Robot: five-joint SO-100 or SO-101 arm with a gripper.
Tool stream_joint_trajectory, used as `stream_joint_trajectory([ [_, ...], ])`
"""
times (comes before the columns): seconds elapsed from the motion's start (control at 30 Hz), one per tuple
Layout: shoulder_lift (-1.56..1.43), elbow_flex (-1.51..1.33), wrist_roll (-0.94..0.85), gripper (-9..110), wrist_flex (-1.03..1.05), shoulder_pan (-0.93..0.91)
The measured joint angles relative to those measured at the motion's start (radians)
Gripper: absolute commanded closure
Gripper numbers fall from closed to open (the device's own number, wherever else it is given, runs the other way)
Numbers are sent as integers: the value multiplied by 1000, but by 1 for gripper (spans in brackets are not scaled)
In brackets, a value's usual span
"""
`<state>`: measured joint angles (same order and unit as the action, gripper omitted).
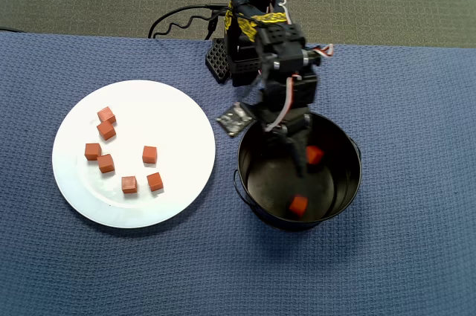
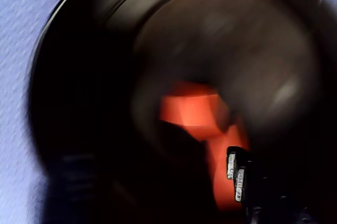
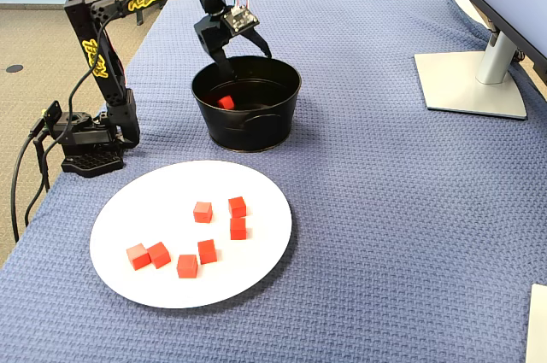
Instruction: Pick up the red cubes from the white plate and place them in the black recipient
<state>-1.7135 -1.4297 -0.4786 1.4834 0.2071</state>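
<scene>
cube beside spread fingers | inside black recipient

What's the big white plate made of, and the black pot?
The white plate looks like glazed ceramic, maybe plastic: smooth, with a soft sheen. The black pot looks like painted or enamelled metal: thin straight walls and a glossy, reflective inside.
</scene>
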Motion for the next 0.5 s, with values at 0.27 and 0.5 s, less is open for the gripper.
stream_joint_trajectory([
  [0.27,-31,-121,-422,67,-77,-520],
  [0.5,-5,-307,-520,72,-253,-815],
])
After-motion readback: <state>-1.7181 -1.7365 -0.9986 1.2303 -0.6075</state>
